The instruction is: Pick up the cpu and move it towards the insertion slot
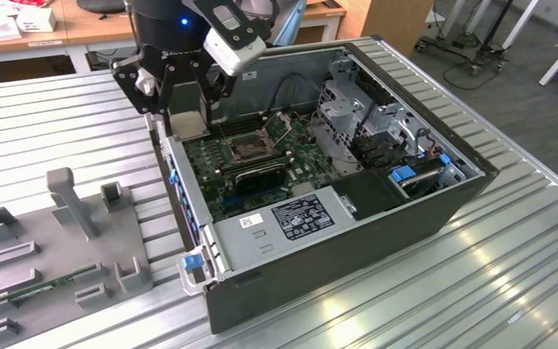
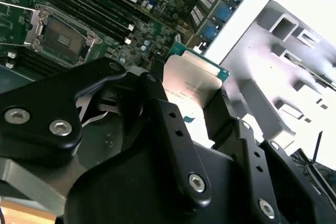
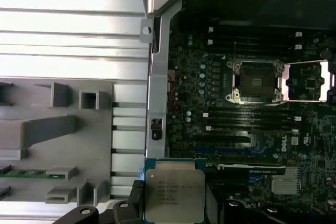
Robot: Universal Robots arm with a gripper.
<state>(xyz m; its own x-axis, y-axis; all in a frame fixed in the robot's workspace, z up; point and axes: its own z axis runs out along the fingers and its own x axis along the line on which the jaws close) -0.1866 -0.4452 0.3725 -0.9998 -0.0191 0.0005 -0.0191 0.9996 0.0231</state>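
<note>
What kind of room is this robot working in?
Probably a robotics lab or workshop: an opened computer case lies on a metal table, with wooden desks and rolling stands behind.

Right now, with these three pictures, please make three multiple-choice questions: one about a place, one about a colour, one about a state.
1. Where is the cpu?
A. in the grey tray
B. between the fingers of the gripper
C. seated in the insertion slot

2. What colour is the motherboard?
A. green
B. red
C. white

3. The insertion slot is:
A. filled with a chip
B. covered by a fan
C. empty, frame lifted

Answers: 1 B, both wrist views show it clamped; 2 A, green in the exterior view; 3 C, its dark centre is bare.
</note>
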